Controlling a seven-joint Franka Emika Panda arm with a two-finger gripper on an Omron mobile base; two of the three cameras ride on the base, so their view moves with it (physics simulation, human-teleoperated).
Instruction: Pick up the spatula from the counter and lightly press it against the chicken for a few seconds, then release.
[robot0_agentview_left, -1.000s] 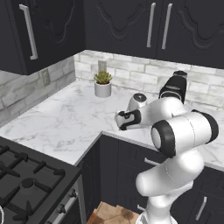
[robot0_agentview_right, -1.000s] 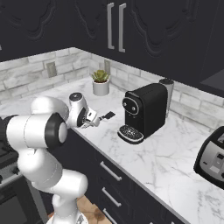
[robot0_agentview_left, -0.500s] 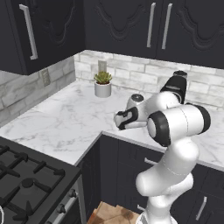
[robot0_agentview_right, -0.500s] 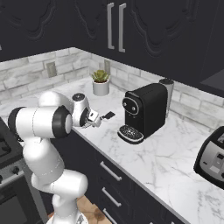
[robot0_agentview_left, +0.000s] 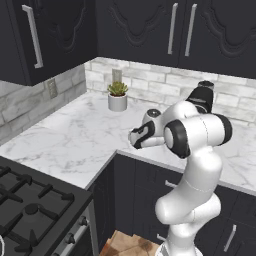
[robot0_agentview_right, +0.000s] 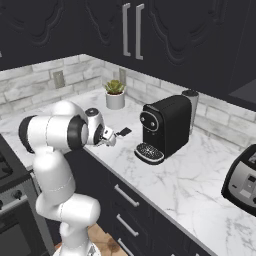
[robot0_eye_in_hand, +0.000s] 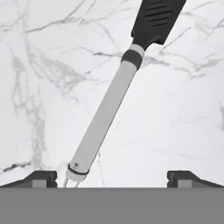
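Note:
The spatula (robot0_eye_in_hand: 109, 100) lies flat on the marble counter (robot0_eye_in_hand: 43, 65). It has a long pale handle and a black slotted head (robot0_eye_in_hand: 157, 17). My gripper (robot0_eye_in_hand: 114, 178) hangs over the handle's end, open, with the fingertips (robot0_eye_in_hand: 41, 177) wide apart. The handle's end lies between them, nearer the left one, and nothing is gripped. In the right base view the spatula's head (robot0_agentview_right: 123, 132) pokes out past my gripper (robot0_agentview_right: 111, 140) near the counter's front edge. In the left base view my gripper (robot0_agentview_left: 134, 141) points down at that edge.
A black coffee machine (robot0_agentview_right: 165, 125) stands just right of the spatula. A potted plant (robot0_agentview_right: 115, 95) sits by the back wall. A toaster (robot0_agentview_right: 245, 180) is at the far right. A gas stove (robot0_agentview_left: 30, 205) lies left of the counter corner.
The arm's elbow has swung round while the hand stays over the counter's front edge and sinks slightly toward the spatula. The spatula has not moved.

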